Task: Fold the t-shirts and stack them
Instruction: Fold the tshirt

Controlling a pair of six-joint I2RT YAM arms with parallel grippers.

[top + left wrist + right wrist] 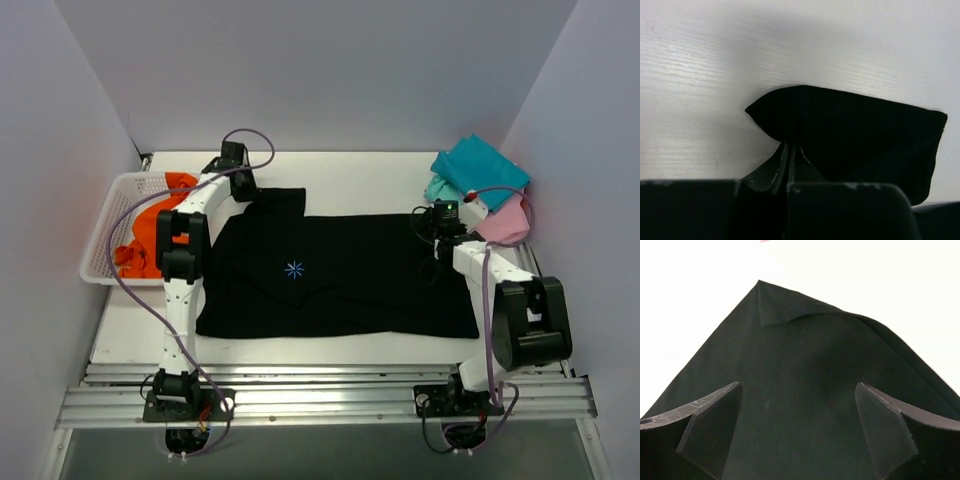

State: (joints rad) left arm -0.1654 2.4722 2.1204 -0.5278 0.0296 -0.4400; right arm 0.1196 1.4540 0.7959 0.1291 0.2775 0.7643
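Black t-shirt [340, 275] lies spread flat mid-desk [350, 170]. Left fingers [774, 171] are clenched on its far-left sleeve edge, right fingers [710, 430] spread wide over the far-right corner.

A robotics lab cell: white panels [320, 70] box in a table [360, 170], arms [180, 290] bolted to aluminium rails [330, 400].

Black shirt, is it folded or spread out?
Spread out: the black shirt lies flat across the table, its sleeve sticking out.
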